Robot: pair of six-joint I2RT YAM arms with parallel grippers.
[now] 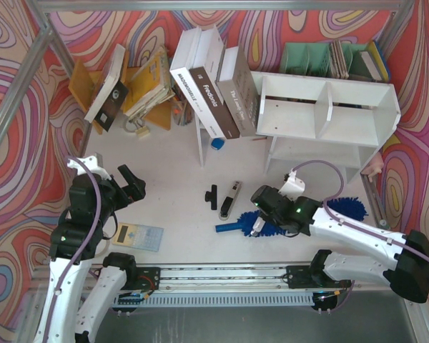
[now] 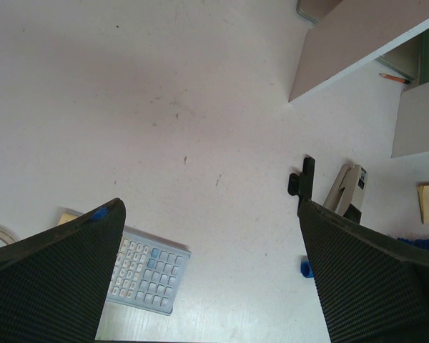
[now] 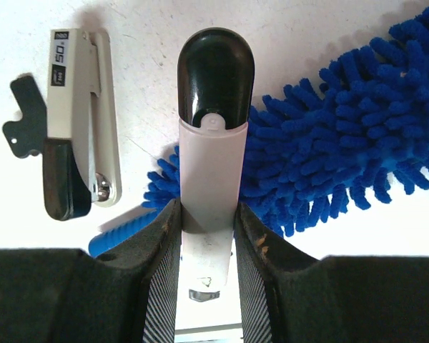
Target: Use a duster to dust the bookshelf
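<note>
White tabletop point(image 1: 168, 153), enclosed by walls printed in red, orange and purple swirls.

1. Bookshelf point(image 1: 329, 107): white unit, upper right of the overhead view. Two cubbies split by a central divider, with a lower shelf beneath.
2. Duster point(image 3: 343, 136): bright blue and fluffy, lying flat on the table at lower centre-right of the overhead view, near the bookshelf but apart from it. Its blue handle point(image 1: 229, 227) points left. The right arm covers part of the head.
3. Right gripper point(image 3: 207, 214): low over the handle end of the duster, fingers narrow and clamped on either side of a pale tube point(image 3: 213, 150) with a black rounded cap. The tube reaches out over the edge of the fluffy head.
4. Left gripper point(image 1: 132, 184): left of the overhead view, jaws spread wide, nothing between them, raised above bare table.
5. Stapler point(image 1: 230, 199): white and black, centre, just beyond the duster's handle, with a small black piece point(image 1: 212, 195) beside it.
6. Calculator point(image 1: 138, 236): pale blue, lower left.
7. Books point(image 1: 211, 78): leaning on a thin white board, upper centre.
8. Green rack point(image 1: 307, 57): behind the bookshelf.
</note>
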